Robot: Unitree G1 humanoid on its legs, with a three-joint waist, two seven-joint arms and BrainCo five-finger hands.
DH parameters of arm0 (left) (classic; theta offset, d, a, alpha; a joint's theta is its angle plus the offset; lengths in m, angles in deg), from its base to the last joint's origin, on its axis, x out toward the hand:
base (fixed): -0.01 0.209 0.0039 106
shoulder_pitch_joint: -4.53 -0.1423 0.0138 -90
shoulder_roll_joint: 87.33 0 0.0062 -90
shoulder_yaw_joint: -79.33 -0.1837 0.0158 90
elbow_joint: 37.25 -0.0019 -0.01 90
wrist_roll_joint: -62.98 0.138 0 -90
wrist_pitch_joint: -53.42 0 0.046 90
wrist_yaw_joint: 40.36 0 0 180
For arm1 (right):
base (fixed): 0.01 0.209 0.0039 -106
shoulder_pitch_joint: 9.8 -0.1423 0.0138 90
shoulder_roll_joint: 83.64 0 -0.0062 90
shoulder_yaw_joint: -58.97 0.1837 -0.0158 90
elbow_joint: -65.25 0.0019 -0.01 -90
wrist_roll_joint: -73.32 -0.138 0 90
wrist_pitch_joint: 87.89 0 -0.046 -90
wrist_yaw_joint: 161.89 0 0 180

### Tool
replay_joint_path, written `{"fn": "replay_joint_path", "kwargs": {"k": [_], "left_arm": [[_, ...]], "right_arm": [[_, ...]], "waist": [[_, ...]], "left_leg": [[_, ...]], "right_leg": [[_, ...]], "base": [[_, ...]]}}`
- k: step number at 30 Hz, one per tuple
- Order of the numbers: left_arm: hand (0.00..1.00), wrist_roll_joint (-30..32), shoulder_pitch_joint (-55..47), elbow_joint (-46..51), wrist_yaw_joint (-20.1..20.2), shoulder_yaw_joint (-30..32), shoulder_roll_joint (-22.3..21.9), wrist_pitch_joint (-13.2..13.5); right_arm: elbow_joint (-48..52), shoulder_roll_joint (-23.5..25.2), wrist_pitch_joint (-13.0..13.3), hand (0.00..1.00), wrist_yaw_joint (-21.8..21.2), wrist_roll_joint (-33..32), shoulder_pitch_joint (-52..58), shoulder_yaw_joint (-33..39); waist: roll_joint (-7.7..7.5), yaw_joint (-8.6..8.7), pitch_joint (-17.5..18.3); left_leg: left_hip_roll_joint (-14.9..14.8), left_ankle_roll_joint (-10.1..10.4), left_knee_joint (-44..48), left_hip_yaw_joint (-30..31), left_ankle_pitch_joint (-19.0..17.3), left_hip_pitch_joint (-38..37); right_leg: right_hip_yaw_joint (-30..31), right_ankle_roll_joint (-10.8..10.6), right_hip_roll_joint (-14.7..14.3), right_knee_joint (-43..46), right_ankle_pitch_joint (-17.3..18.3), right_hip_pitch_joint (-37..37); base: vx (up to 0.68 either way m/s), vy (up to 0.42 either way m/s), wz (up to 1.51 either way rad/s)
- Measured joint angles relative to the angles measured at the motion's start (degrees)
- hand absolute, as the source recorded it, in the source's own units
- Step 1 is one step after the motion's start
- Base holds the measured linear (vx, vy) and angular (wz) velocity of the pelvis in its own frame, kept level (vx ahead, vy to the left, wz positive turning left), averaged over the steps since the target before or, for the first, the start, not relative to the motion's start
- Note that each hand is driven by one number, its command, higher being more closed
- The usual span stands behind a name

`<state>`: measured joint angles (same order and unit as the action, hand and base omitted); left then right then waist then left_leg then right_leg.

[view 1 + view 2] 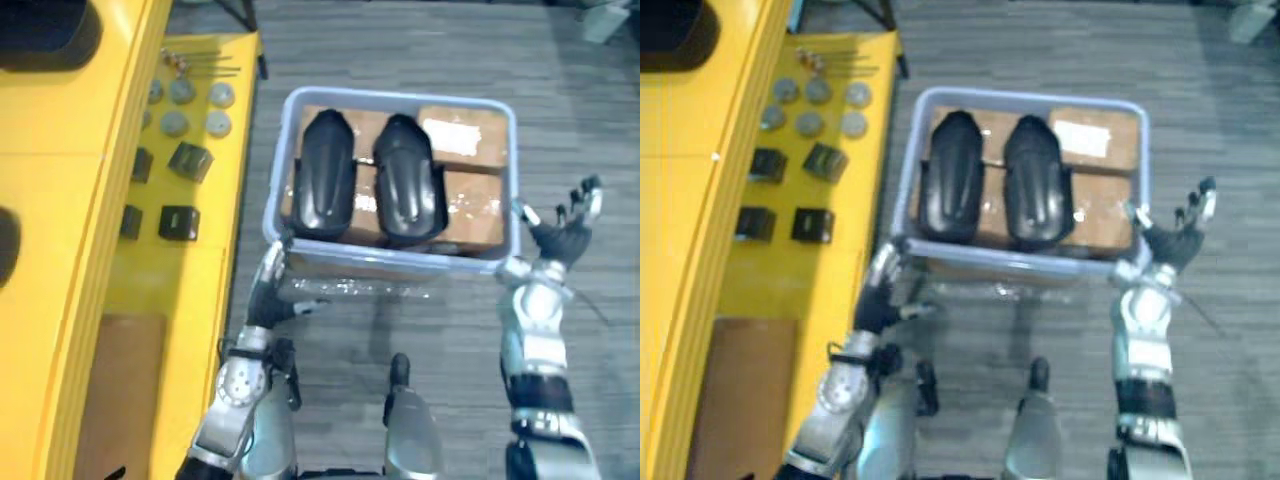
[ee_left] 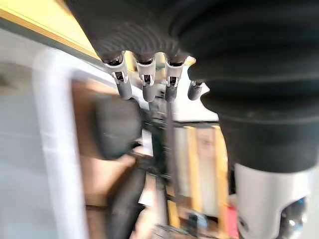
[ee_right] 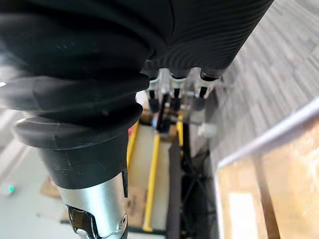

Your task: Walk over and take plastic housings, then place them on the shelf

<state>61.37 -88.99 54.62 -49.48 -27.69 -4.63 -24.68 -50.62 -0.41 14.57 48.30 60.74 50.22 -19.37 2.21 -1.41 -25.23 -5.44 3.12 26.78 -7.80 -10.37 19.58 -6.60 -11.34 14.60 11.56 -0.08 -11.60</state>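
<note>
Two hands are at the near corners of a pale blue bin [image 1: 400, 262], both outside its wall. The left hand [image 1: 270, 290] is close against the near left corner, its fingers straight and loose with the thumb [image 1: 310, 307] pointing inward, and it grasps nothing. The right hand [image 1: 560, 235] stands just beside the near right corner with its fingers spread wide, also empty.

Inside the bin lie two black housings, side by side and touching or almost so, with their long axis going from near to far. They are smooth, glossy shells, rounded like a back and narrower at the far end. From both hands they lie forward and inward, over the rim. The left housing [image 1: 326, 175] is clearly nearer to the left hand; the right housing [image 1: 408, 180] lies about the middle of the bin.

Under them are brown cardboard boxes [image 1: 462, 135] with shiny tape. Further to the left is the yellow shelf [image 1: 190, 290], flat and matte, carrying small black blocks [image 1: 178, 221] and grey discs [image 1: 182, 92].
</note>
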Motion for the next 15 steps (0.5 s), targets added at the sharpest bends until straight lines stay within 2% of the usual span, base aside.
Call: {"fn": "replay_joint_path", "kwargs": {"k": [1, 7, 8, 10, 12, 15], "left_arm": [[0.00, 1.19, -0.05, -4.26, -1.51, -0.02, 0.02, -0.76], [0.00, 4.01, -3.32, -14.08, -6.37, -0.06, -0.06, -0.97], [0.00, 3.98, -4.00, -16.61, -7.05, -0.09, -0.08, -1.09], [0.00, 4.12, -4.32, -20.00, -7.56, -0.12, -0.13, -1.15], [0.00, 3.92, -5.46, -23.80, -7.67, -0.29, -0.15, -1.07], [0.00, 0.89, -5.88, -27.65, -8.08, -1.09, -0.28, -0.13]], "right_arm": [[-5.69, -3.04, -0.01, 0.00, 0.15, -0.06, -4.13, -0.79], [-18.11, -10.26, -0.54, 0.00, 1.11, -0.13, -13.72, -3.74], [-21.96, -12.34, -2.14, 0.00, 1.20, -0.19, -16.11, -4.74], [-25.33, -13.83, -3.59, 0.00, 1.21, -0.23, -17.74, -4.92], [-29.89, -15.34, -6.09, 0.00, 1.17, -0.84, -20.29, -4.95], [-34.95, -16.95, -9.34, 0.00, 1.16, -1.24, -22.61, -4.83]], "waist": [[0.62, -0.66, -0.33], [2.33, -2.61, -1.35], [3.10, -3.22, -1.73], [3.99, -4.19, -2.18], [4.91, -4.24, -2.60], [5.21, -4.54, -2.74]], "left_leg": [[0.90, -0.24, -0.69, 1.19, 0.82, 0.47], [2.47, -0.67, -2.21, 2.42, 2.46, 0.48], [2.75, -0.66, -2.52, 2.62, 2.80, 0.52], [2.78, -0.65, -2.51, 2.69, 2.93, 0.59], [2.93, -0.56, -2.63, 3.47, 3.41, 1.67], [3.32, -0.49, -3.95, 3.73, 4.88, 2.61]], "right_leg": [[-1.24, 0.10, 0.63, -0.16, -0.47, 0.22], [-3.05, 0.15, 2.19, 0.17, -0.64, 0.65], [-3.53, 0.15, 2.46, 0.25, -0.64, 0.67], [-3.91, 0.15, 2.51, 0.43, -0.61, 0.62], [-4.47, 0.18, 2.60, 0.90, -0.54, -0.25], [-4.57, 0.19, 3.03, 1.90, -0.53, -2.04]], "base": [[-0.03, 0.017, 0.36], [-0.04, 0.022, 0.21], [-0.06, 0.014, 0.09], [-0.06, 0.012, 0.07], [-0.06, 0.002, 0.13], [-0.03, -0.006, 0.09]]}}
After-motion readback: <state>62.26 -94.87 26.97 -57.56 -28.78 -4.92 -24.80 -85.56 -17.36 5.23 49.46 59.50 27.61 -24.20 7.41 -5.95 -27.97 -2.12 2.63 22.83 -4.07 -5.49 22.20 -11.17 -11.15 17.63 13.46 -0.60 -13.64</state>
